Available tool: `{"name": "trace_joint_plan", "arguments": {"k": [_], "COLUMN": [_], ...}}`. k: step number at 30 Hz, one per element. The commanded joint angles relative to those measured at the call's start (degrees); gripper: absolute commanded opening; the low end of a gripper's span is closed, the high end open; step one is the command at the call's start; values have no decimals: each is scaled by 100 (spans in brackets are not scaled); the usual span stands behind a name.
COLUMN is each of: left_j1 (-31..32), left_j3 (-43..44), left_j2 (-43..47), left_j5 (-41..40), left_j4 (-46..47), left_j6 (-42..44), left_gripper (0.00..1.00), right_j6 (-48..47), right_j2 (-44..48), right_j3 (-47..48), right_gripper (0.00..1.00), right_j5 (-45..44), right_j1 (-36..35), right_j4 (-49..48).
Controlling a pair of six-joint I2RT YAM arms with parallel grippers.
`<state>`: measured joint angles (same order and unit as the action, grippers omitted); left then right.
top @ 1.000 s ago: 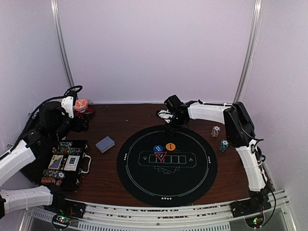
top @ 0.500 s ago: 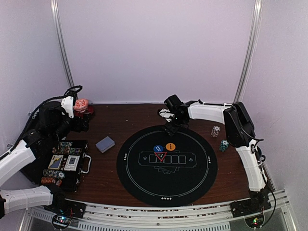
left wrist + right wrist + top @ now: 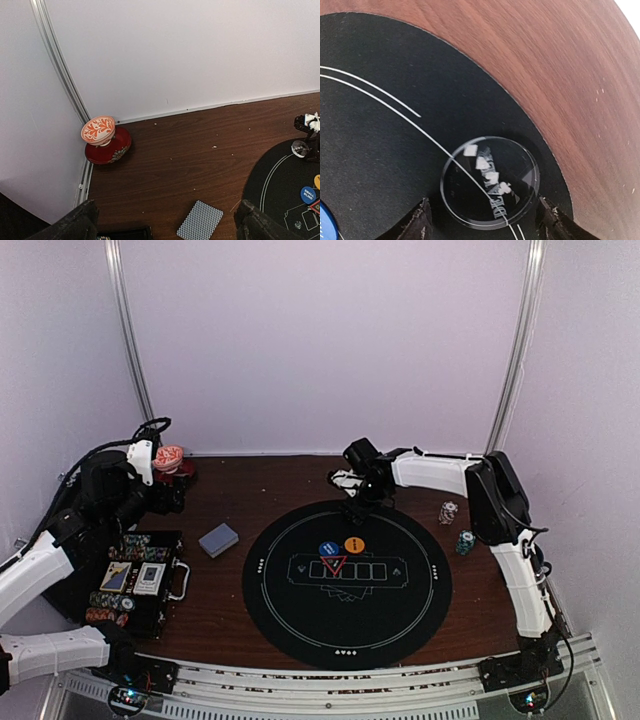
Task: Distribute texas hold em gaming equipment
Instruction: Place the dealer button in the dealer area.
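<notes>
Right wrist view shows what the top external view hides under my right gripper (image 3: 484, 222): the clear round plastic dealer button (image 3: 489, 182) lying flat on the black round playing mat (image 3: 380, 150) between my parted fingertips, where an off-centre squeeze could skid it onto the brown wooden table (image 3: 545, 60).
</notes>
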<state>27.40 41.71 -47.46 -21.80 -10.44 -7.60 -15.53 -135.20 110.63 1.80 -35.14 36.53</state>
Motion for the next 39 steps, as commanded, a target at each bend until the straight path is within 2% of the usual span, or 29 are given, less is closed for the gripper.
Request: {"name": "trace_joint_plan", "arguments": {"k": [1, 6, 13, 20, 33, 39], "left_j1": [4, 5, 5, 6, 3, 3], "left_j3": [127, 126, 126, 126, 126, 126], "left_j2": [109, 63, 62, 51, 16, 26], "left_j5": [88, 93, 79, 80, 98, 97], "left_j4": [234, 244, 244, 248, 244, 244], "left_j6": [28, 34, 34, 39, 36, 35], "left_gripper": [98, 98, 98, 98, 98, 98], "right_j6": [523, 643, 621, 670, 609, 644], "right_j2": [222, 246, 184, 65, -67, -86], "right_j3": [-21, -156, -149, -81, 46, 75], "right_gripper": [70, 69, 60, 54, 52, 52], "right_j5": [155, 374, 821, 897, 838, 472], "right_j1": [197, 298, 336, 332, 243, 106], "right_j4": [127, 98, 151, 48, -118, -230]}}
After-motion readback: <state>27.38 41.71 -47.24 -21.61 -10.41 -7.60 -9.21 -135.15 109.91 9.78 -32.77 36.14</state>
